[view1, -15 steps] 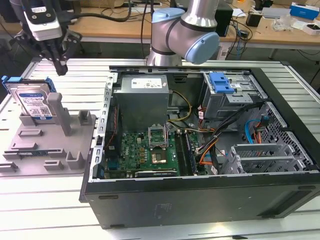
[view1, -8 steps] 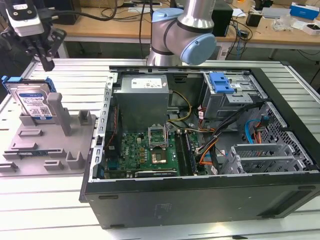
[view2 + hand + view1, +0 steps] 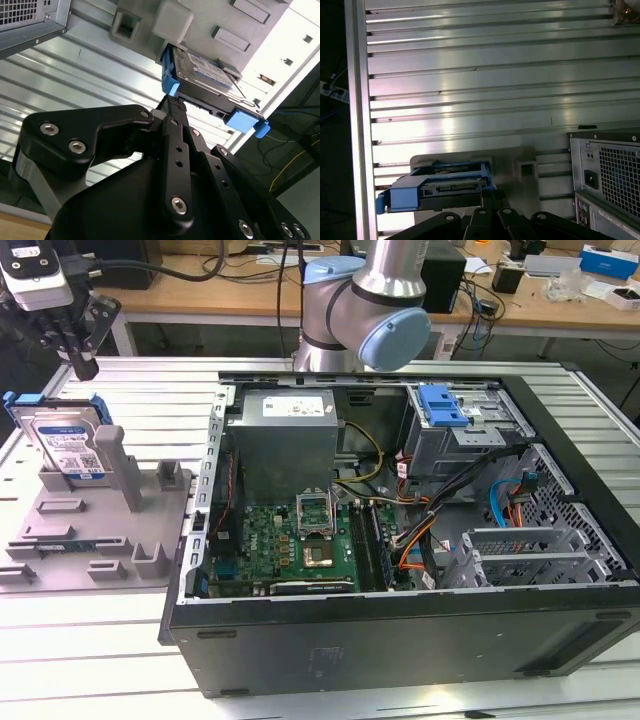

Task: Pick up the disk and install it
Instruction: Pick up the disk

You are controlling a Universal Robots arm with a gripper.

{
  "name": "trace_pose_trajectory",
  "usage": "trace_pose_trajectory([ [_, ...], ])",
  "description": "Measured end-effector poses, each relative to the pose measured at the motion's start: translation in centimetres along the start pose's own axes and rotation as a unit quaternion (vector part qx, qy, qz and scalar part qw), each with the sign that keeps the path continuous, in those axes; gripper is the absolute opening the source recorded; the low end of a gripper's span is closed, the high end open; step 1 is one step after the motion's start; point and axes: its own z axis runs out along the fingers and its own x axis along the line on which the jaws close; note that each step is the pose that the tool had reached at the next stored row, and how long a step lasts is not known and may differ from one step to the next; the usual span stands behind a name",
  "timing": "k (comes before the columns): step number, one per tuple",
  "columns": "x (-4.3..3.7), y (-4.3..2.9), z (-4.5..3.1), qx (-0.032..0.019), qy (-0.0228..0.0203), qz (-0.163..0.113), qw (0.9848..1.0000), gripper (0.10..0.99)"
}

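The disk (image 3: pixel 65 445) is a silver drive with a blue-and-white label and a blue frame. It stands on edge in a grey holder (image 3: pixel 110 530) at the exterior view's left. My gripper (image 3: pixel 88 365) hangs just above and a little behind the disk's top edge, apart from it, shut with nothing in it. In the second wrist view the black gripper (image 3: pixel 173 102) ends close to a blue corner of the disk (image 3: pixel 205 72). In the first wrist view the disk (image 3: pixel 437 189) lies just beyond the gripper (image 3: pixel 492 196).
An open computer case (image 3: pixel 400 630) lies on its side to the right of the holder, showing a motherboard (image 3: pixel 300 540), cables and a drive bay with a blue clip (image 3: pixel 445 405). The arm's base (image 3: pixel 360 310) stands behind the case. Everything rests on a ribbed aluminium table (image 3: pixel 470 75).
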Motion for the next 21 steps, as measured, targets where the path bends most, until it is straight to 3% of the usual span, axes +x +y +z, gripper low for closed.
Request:
trace_pose_trajectory([
  [11,0.00,0.00,0.00,0.0000,0.0002,-0.002,1.0000,0.106],
  [15,0.01,0.00,0.00,0.0000,0.0013,-0.029,0.9996,0.106],
  [16,0.01,0.00,0.00,0.0000,0.0021,-0.046,0.9990,0.106],
  [17,0.01,0.01,0.00,0.0000,0.0033,-0.073,0.9974,0.106],
  [19,0.01,0.00,0.00,0.0000,0.0040,-0.090,0.9960,0.106],
  [21,0.01,0.01,0.00,0.0001,0.0062,-0.140,0.9901,0.106],
])
